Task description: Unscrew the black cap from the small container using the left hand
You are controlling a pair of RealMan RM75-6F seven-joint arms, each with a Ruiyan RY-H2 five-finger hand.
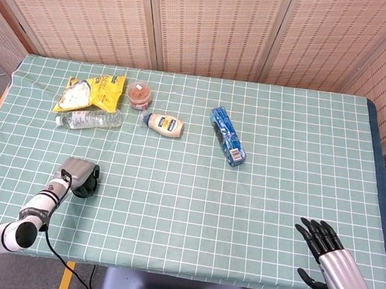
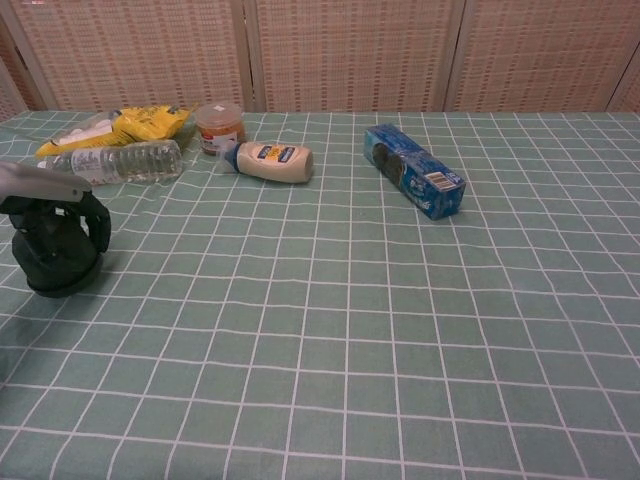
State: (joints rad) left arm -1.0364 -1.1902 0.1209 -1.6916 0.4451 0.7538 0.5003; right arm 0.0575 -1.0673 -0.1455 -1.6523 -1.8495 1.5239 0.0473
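Observation:
A small dark container [image 2: 52, 272] stands on the green checked cloth at the near left. My left hand [image 2: 50, 205] sits over its top, dark fingers curled around the black cap, which they mostly hide. In the head view the left hand [image 1: 76, 172] covers most of the container [image 1: 89, 184]. My right hand [image 1: 329, 263] hovers at the table's near right corner, palm down, fingers spread and holding nothing; the chest view does not show it.
At the far left lie a yellow snack bag [image 1: 91, 91], a clear water bottle [image 1: 88, 118], a brown-filled tub [image 1: 140, 94] and a mayonnaise bottle [image 1: 165, 124]. A blue carton [image 1: 227, 135] lies right of centre. A cable [image 1: 62, 255] trails from the left arm over the near edge.

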